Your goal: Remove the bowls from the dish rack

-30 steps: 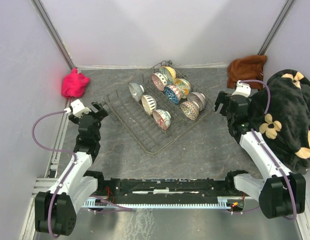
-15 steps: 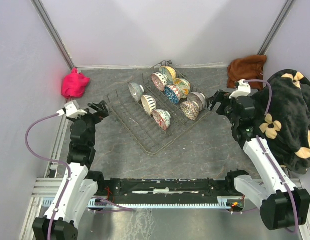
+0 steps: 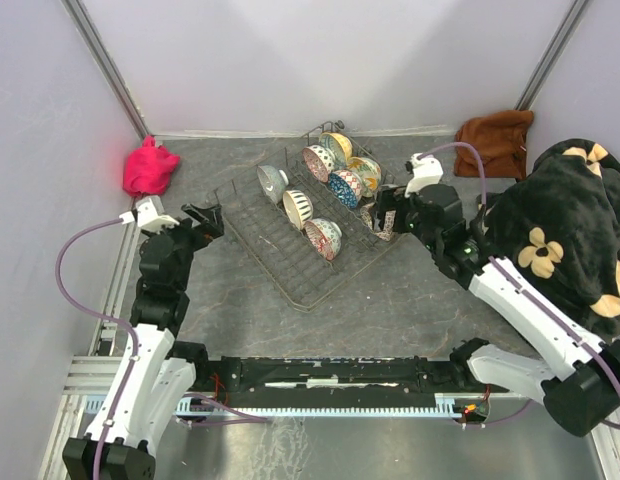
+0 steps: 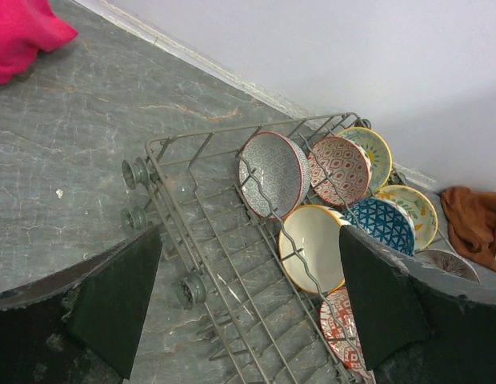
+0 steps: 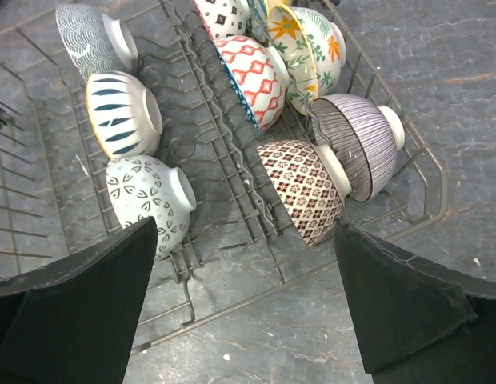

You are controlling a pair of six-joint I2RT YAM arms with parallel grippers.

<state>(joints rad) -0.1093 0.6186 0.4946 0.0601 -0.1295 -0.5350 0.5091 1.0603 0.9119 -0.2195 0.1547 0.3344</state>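
Note:
The dark wire dish rack lies aslant in the middle of the grey table and holds several patterned bowls standing on edge. My left gripper is open and empty just off the rack's left end. In its wrist view the jaws frame a white bowl with a yellow rim and a grey patterned bowl. My right gripper is open and empty above the rack's right end. Its wrist view shows a brown checked bowl, a striped bowl and a white leaf-print bowl.
A pink cloth lies at the back left corner and a brown cloth at the back right. A black flowered blanket is heaped along the right side. Walls close in the table on three sides.
My right arm has swung left, from beside the blanket to over the rack's right end. My left gripper has edged a little toward the rack's left end. The bowls have not moved.

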